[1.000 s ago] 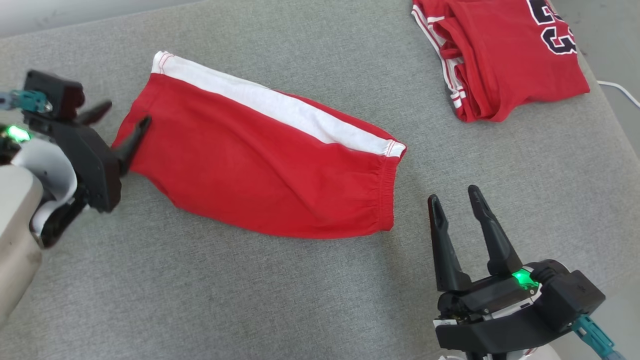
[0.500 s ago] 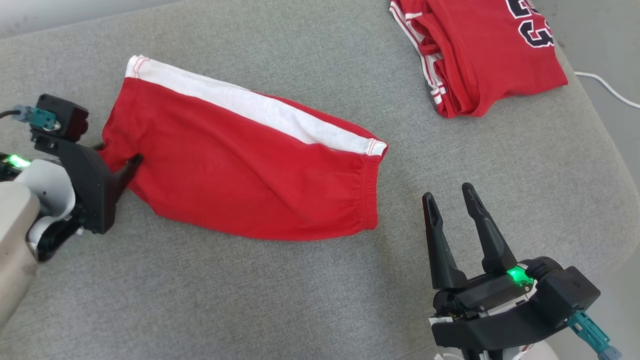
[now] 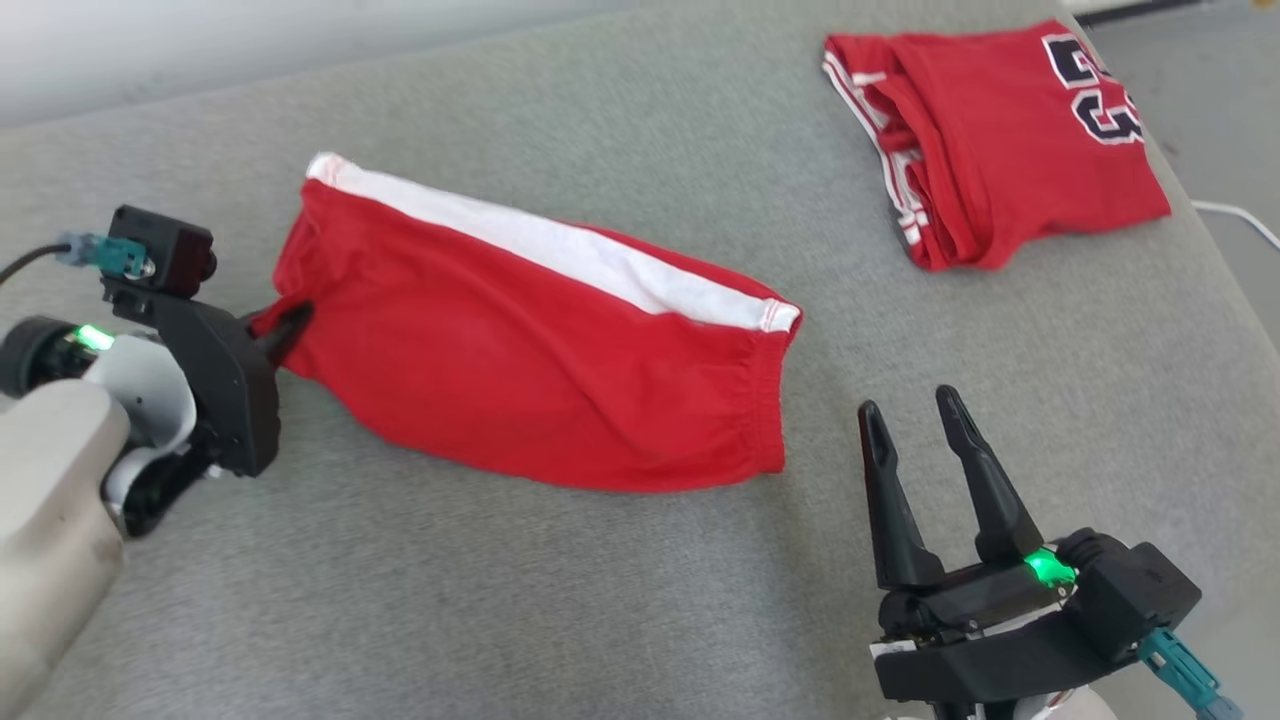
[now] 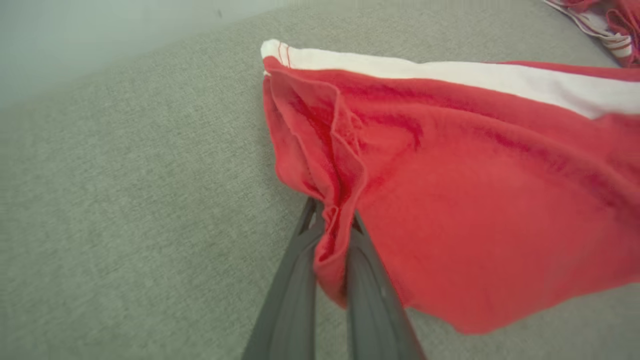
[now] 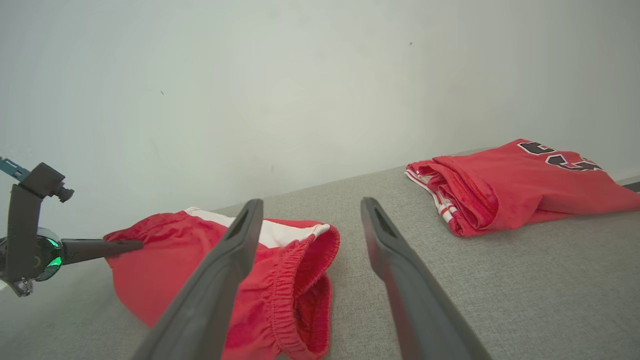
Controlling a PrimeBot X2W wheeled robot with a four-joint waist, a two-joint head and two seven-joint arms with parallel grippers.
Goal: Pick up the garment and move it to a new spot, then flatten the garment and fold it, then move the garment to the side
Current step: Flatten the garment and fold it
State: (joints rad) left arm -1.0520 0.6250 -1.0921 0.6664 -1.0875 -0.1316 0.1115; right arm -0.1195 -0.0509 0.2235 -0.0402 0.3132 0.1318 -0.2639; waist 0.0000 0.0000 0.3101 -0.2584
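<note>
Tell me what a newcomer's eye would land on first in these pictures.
The red shorts with a white side stripe sprawl across the grey fabric surface, their left edge pinched by the left gripper. Next comes the folded red jersey at far right, then the open right gripper near the waistband.

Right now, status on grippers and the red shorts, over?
Left gripper shut on red shorts, at leg hem. Right gripper open, clear of cloth. Folded jersey far right, apart.
</note>
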